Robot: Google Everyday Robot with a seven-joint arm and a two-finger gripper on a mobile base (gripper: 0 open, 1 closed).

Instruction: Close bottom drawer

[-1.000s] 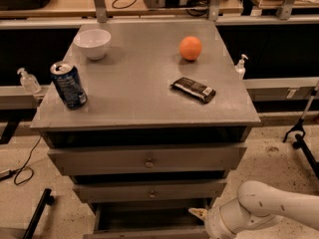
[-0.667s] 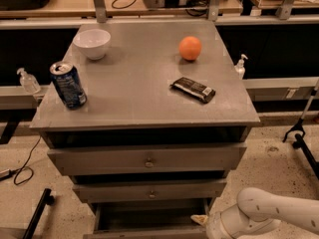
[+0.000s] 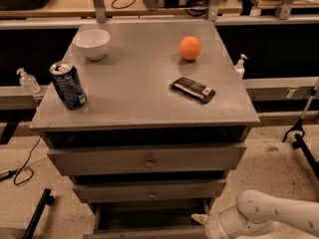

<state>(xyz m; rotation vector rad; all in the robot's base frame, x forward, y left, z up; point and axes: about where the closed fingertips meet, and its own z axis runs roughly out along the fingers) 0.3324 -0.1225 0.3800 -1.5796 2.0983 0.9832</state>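
Observation:
The bottom drawer [image 3: 149, 232] of the grey cabinet stands pulled out at the lower edge of the camera view. Its dark inside shows, and its front is mostly cut off by the frame, so no knob is visible. My gripper [image 3: 201, 218] is at the drawer's right front corner, at the end of the white arm [image 3: 259, 214] that comes in from the lower right. The gripper's pale tip sits at the drawer's right rim. I cannot tell whether it touches the drawer.
The two upper drawers [image 3: 148, 159] [image 3: 151, 191] are pushed in further, each with a small round knob. The cabinet top holds a white bowl [image 3: 91, 43], a blue can [image 3: 68, 84], an orange [image 3: 190, 48] and a dark snack bar [image 3: 193, 89]. A black stand leg [image 3: 301, 133] is on the floor at right.
The white arm and gripper have sunk slightly lower in the frame beside the drawer's right corner. The drawer looks about as far out as before.

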